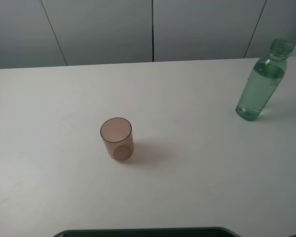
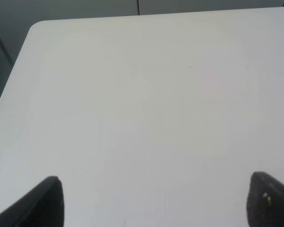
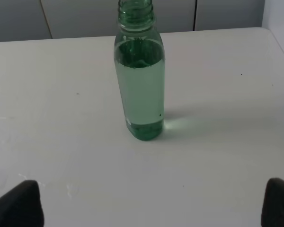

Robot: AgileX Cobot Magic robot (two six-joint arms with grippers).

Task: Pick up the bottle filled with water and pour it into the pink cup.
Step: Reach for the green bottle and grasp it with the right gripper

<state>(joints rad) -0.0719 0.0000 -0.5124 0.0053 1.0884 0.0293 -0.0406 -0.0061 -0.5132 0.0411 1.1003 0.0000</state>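
The green-tinted bottle point(image 1: 261, 86) stands upright and capless at the table's far right, filled with water to its shoulder. It also shows in the right wrist view point(image 3: 140, 85), ahead of my right gripper point(image 3: 151, 203), whose dark fingertips are wide apart; the gripper is open and empty, a short way from the bottle. The pink cup point(image 1: 117, 138) stands upright and looks empty near the table's middle, left of centre. My left gripper point(image 2: 156, 203) is open and empty over bare table; neither bottle nor cup shows in its view. Neither gripper shows in the exterior high view.
The white table point(image 1: 197, 173) has a rounded far left corner point(image 2: 35, 26). Grey wall panels point(image 1: 153, 29) stand behind it. A dark edge point(image 1: 148, 232) runs along the table's front.
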